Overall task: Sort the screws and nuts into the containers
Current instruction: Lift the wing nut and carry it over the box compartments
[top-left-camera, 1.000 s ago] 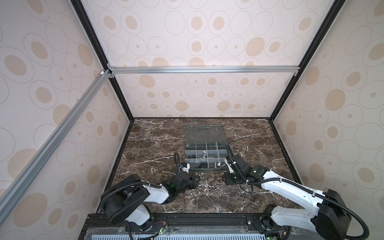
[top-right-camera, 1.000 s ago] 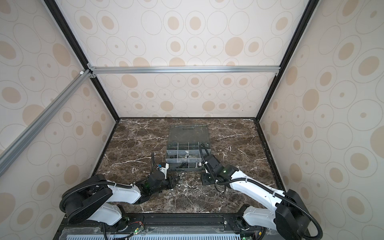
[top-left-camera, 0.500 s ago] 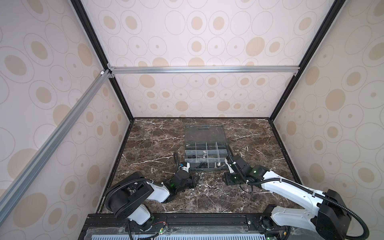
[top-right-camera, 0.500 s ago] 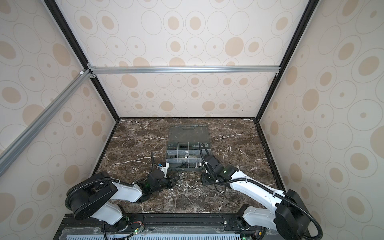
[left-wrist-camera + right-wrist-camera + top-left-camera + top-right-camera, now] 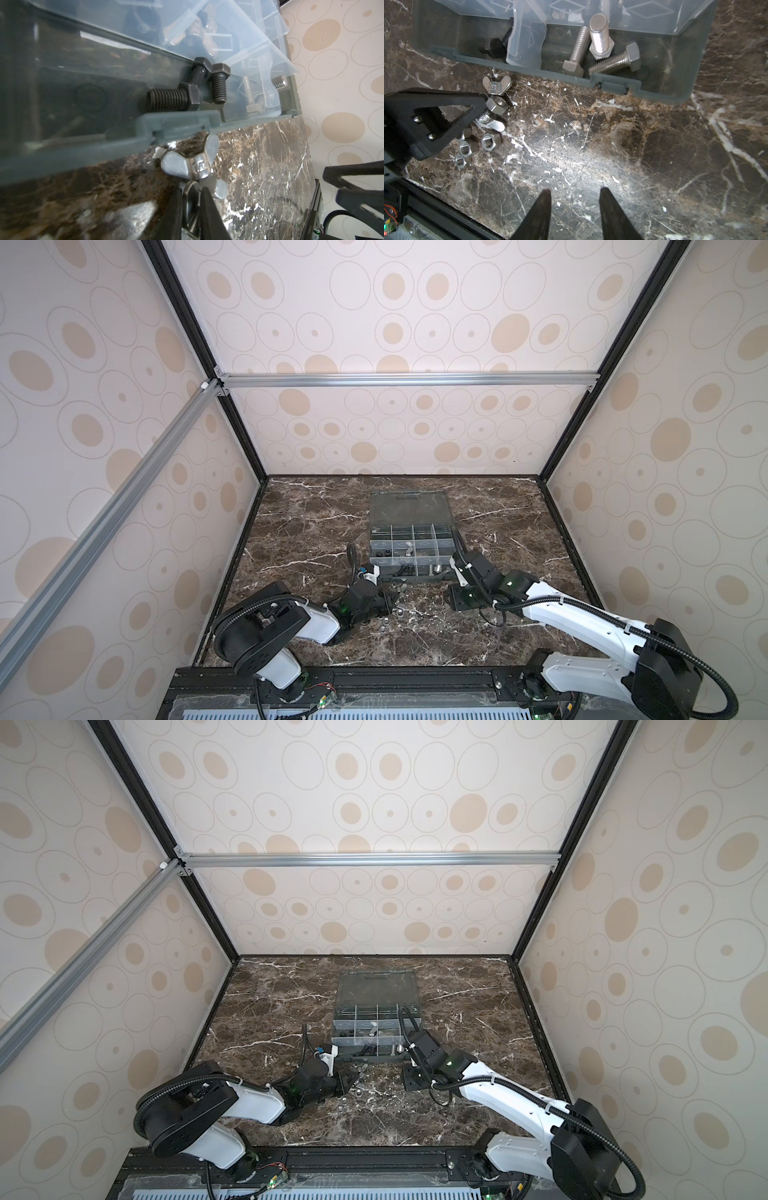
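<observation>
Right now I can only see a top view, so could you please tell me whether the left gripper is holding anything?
Observer: Yes. In the left wrist view the left gripper is shut on what looks like a silver wing nut.
Operator: Thank you. Is anything crowding that nut?
Observer: Another wing nut lies close against it, between it and the front wall of the organizer box.
Operator: And is the right gripper free to help?
Observer: Its wrist view shows the right gripper open, with nothing between its fingers, over bare marble table.
</observation>
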`<state>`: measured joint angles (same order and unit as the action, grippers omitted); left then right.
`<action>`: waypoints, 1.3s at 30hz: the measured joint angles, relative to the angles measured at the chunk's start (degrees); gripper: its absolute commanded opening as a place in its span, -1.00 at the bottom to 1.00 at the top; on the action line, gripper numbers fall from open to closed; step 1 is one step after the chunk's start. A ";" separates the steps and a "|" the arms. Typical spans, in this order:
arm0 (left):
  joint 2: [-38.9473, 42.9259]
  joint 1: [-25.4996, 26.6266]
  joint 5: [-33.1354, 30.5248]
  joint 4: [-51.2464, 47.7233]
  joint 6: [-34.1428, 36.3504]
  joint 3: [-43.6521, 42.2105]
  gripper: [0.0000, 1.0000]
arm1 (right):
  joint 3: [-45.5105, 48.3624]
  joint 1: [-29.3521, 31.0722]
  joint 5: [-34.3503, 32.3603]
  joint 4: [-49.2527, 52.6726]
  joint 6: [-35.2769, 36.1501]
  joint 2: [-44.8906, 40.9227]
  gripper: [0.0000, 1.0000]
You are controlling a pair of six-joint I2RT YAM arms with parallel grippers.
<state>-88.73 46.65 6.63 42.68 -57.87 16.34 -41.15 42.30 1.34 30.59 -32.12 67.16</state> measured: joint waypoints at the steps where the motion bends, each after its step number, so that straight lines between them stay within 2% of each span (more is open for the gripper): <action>1: -0.02 0.00 0.13 -0.04 0.00 -0.02 -0.73 | 0.17 0.00 0.00 -0.04 0.00 -0.02 -0.16; 7: 0.92 -0.02 0.55 -0.72 0.04 0.13 -0.86 | 0.79 0.00 0.00 -0.02 0.00 -0.11 -0.16; 15: 5.81 -0.02 0.04 -6.47 1.46 0.81 -1.00 | 1.31 0.00 -0.13 -0.26 -0.02 -0.96 -0.16; 28: 11.58 -0.02 -0.85 -15.80 3.69 3.52 -1.00 | 1.68 0.00 -0.52 -0.26 -0.04 -2.14 -0.16; 39: 16.20 -0.07 -3.02 -21.53 6.64 10.36 -1.00 | 2.60 0.00 -1.07 -0.42 -0.33 -2.47 -0.16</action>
<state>-72.53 46.59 3.62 21.15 -51.22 26.70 -38.54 42.30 0.27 30.17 -32.45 64.69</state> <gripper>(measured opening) 0.054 0.421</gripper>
